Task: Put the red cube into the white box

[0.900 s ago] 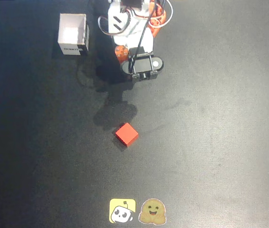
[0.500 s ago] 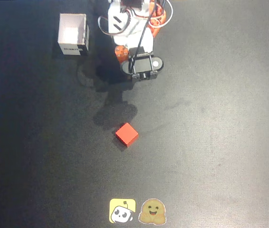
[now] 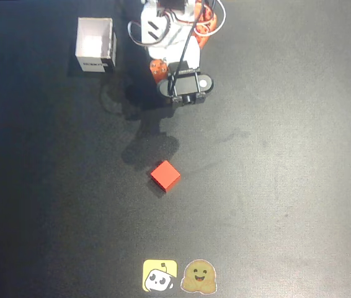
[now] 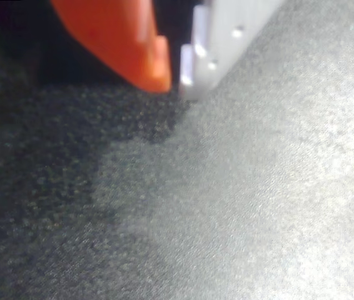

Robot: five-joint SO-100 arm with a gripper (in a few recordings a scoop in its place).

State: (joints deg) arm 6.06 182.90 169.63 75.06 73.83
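Your black table [image 3: 287, 186] carries everything, and on it nothing of the task is done yet. The arm [image 3: 175, 37] sits folded at the top of the overhead view, close to its base, with its wrist end near the top centre and well apart from the cube.

The white box [image 3: 95, 45] stands at the upper left of that view, open side up, just left of the arm. From above its inside looks empty, so you have no cube delivered.

The red cube [image 3: 165, 176] lies alone on the table near the middle, below the arm and a little beyond the arm's shadow, turned corner-on to the picture edges. Nothing touches it. It is well apart from the box.

In the wrist view your gripper [image 4: 176, 78] hangs just above bare table, and its orange finger and white finger have their tips almost together with only a thin dark slit between them; nothing sits in that slit, so I judge it closed and empty.

All of it is left for you: spread the fingers, reach out to the cube, take it, carry it to the box, release.

Two small stickers [image 3: 180, 276] sit at the bottom edge, out of your way.
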